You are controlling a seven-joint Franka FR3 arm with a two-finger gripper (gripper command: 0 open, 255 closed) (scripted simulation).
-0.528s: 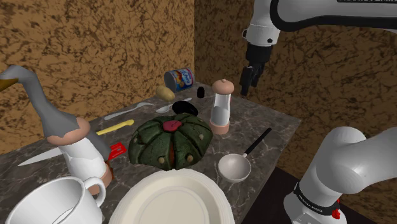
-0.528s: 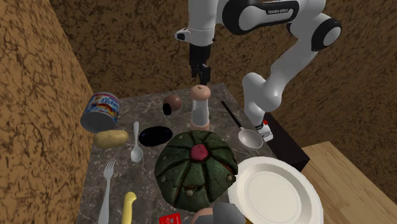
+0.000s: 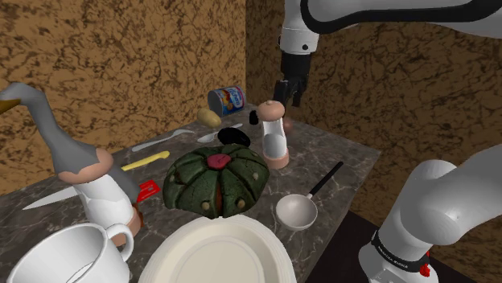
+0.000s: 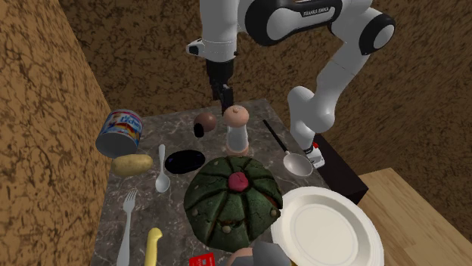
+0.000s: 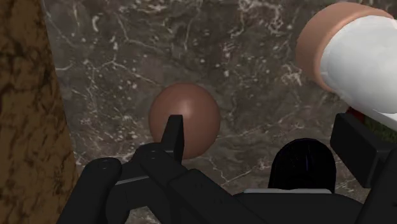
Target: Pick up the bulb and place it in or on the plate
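Seen from my remote console: the robot's black hand (image 4: 225, 97) hangs in the air over the tabletop (image 3: 346, 153), close to the edge that runs along a brown wall (image 3: 386, 88). Its two fingers (image 5: 172, 132) are spread apart with nothing clasped between them. The bulb (image 4: 206, 120), a small black rounded thing, lies on the dark marbled surface near that same edge, below the hand and untouched. In the wrist view it sits between the two fingers, nearer the right one. A white pepper mill (image 4: 237, 130) with a tan cap stands tilted just beside the bulb, its cap close under the fingertips in the shoulder view. A can (image 4: 120, 133) lies on its side toward the corner where the two walls meet. The white plate (image 4: 325, 227) rests at the opposite end of the tabletop, well apart from the bulb. Between the two sits a green ribbed dome (image 4: 233, 198) with a red button at its crown, and a ladle (image 4: 297, 162) lies by the edge nearest the robot's stand.
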